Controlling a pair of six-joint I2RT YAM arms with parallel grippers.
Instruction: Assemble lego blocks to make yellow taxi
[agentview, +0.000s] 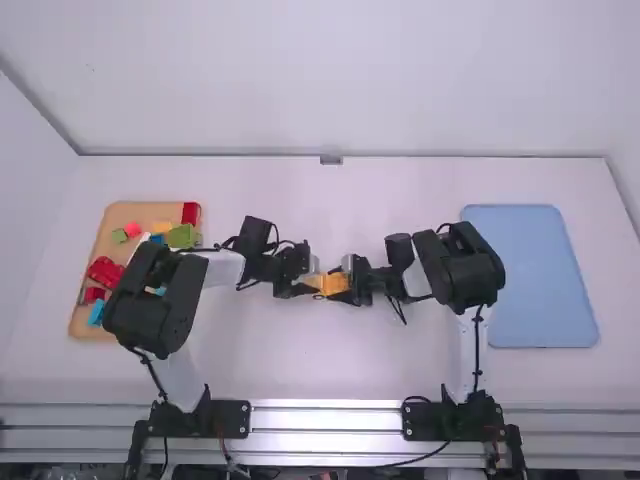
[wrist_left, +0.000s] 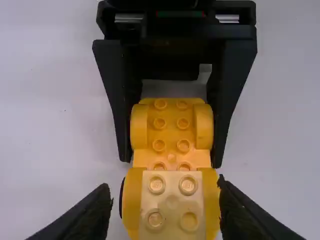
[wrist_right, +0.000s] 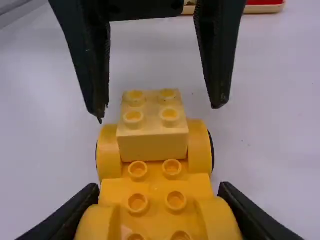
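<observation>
Robot lab | two arms | metal rails | white walls

The yellow wheeled base is lying level, studs up, mid-surface, running from 9 to 3 o'clock in the high view. A paler yellow, four-studded block is sitting upright on its 9 o'clock end, between rounded yellow sides.

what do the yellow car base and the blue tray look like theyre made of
Yellow car base: hard, smooth plastic, judging by its moulded round studs and soft sheen. Blue tray: probably matte plastic, from its even colour and rounded corners, though coated metal is possible.
</observation>
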